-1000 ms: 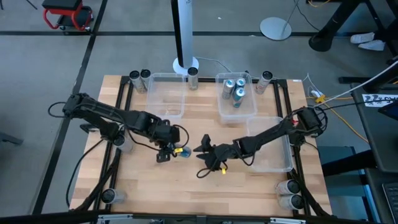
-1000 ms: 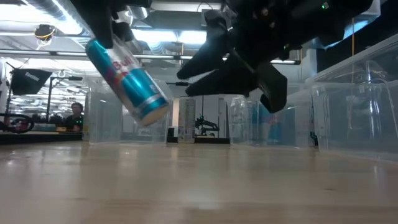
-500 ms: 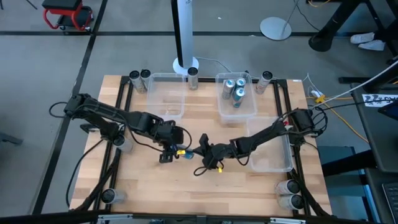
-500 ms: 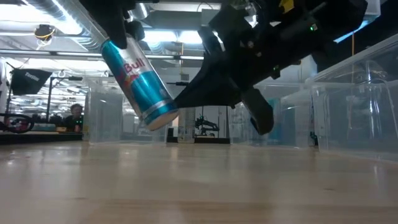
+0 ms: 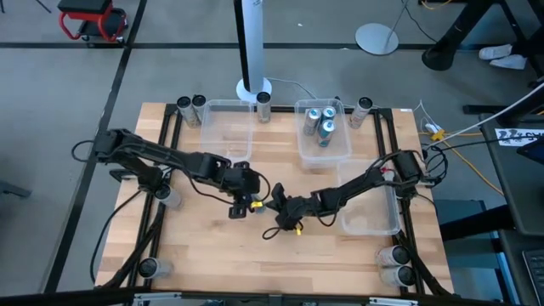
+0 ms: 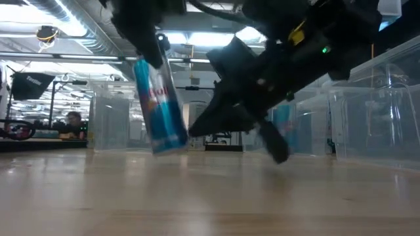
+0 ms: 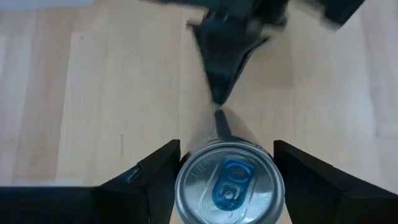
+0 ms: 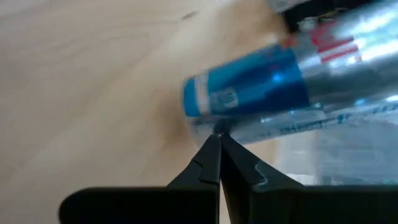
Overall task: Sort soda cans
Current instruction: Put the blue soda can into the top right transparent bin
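A blue-and-silver soda can (image 6: 159, 105) hangs nearly upright just above mid-table, with my left gripper (image 5: 245, 202) shut on it near its top. The can's silver top (image 7: 229, 183) shows between the two fingers in the left wrist view. My right gripper (image 5: 274, 202) is shut and slants down from the table's right. Its tips (image 8: 217, 134) are at the can's lower side. Three more cans (image 5: 321, 123) stand in the far clear bin (image 5: 302, 144). My left gripper pinches the can's side just below the top rim (image 7: 186, 177) between its two fingers, one on each side. The fingers come from above, slanting down. The can hangs below them nearly upright, its bottom (image 6: 169, 145) clear of the table. My right gripper's shut fingertips meet the can's blue side near its bottom end (image 8: 214, 121). They come from the table's right, slanting down, and point across the can.
An empty clear bin (image 5: 229, 127) stands at the far left and another (image 5: 370, 204) at the right edge under my right arm. Single cans stand along the frame at the far edge (image 5: 189, 106), (image 5: 364, 106) and in the near corners (image 5: 395, 263), (image 5: 151, 268).
My left gripper has gone toward the table's right and down with the can, which has swung from tilted to nearly upright. My right gripper has shut its fingers and sunk toward the table, and its tips now stand at the can's lower side.
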